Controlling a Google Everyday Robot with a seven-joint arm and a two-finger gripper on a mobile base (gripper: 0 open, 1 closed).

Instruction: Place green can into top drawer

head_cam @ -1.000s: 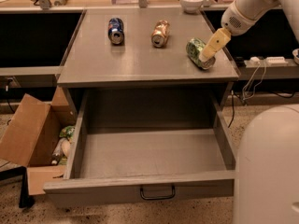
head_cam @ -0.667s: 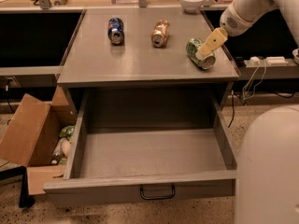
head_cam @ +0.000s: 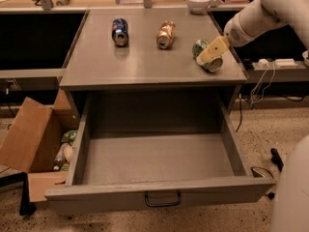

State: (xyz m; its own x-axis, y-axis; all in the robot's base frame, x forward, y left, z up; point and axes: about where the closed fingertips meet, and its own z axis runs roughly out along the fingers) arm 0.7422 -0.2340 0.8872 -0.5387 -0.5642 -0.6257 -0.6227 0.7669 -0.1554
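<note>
The green can (head_cam: 199,47) lies on its side at the right end of the grey cabinet top (head_cam: 140,57), its silver end facing the front. My gripper (head_cam: 209,53) reaches in from the upper right on the white arm (head_cam: 256,16) and lies over the can, open and not yet touching it. The top drawer (head_cam: 159,191) is pulled wide open below the cabinet top, its dark wire handle at the front; nothing lies inside it.
A blue can (head_cam: 119,31) and a copper-orange can (head_cam: 165,34) lie further left on the cabinet top. A white bowl (head_cam: 198,2) stands behind. An open cardboard box (head_cam: 36,139) with bottles sits on the floor at left. The robot's white body (head_cam: 294,192) fills the lower right.
My gripper has moved a little left and down, further over the green can. The can and the drawer have not moved.
</note>
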